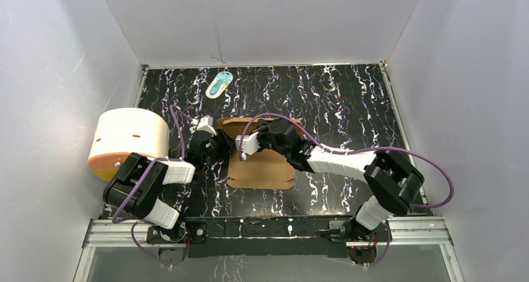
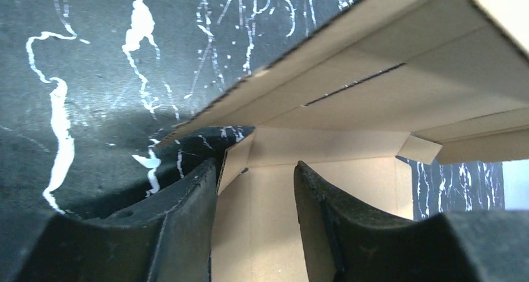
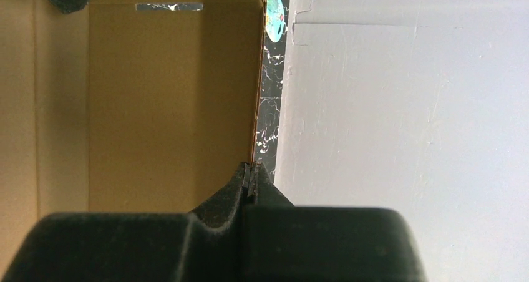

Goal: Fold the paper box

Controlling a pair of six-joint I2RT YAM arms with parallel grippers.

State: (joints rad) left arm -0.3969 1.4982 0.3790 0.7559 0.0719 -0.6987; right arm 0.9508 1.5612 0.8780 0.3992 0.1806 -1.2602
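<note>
Paper box (image 1: 265, 170): plain brown cardboard, partly formed, at the middle of the black, white-veined desk (image 1: 349, 101), between the two hands. Its near panel lies flat on the desk. The far section is lifted off the surface.

Left hand (image 2: 257, 170): fingers (image 2: 187, 219) apart, about half spread. They straddle a small side flap where it meets the lifted wall. The flap's cut edge lies against the inner face of the left-side finger, and the other finger stands clear of it. Nothing is clamped. A wide panel with a thin slot slants overhead in the wrist view.

Right hand (image 3: 249, 173): pads pressed together, pinching the thin edge of an upright cardboard panel. The edge runs straight into the seam between the pads. The panel's inner face, with a slot near its far end, fills the left of this wrist view.

Left arm (image 1: 146, 188): folded tight over its base, with the forearm reaching toward the middle of the desk and the hand at the box's left far corner.

Right arm (image 1: 349, 160): elbow raised near its base, forearm stretched long and low leftward across the desk. Its hand is over the box's far part, close to the left hand. Whether the two touch cannot be told.

Also on the desk: a white-and-orange cylinder (image 1: 128, 138) just left of the left arm, and a small teal-white packet (image 1: 219, 83) near the back edge, well apart from the box.
</note>
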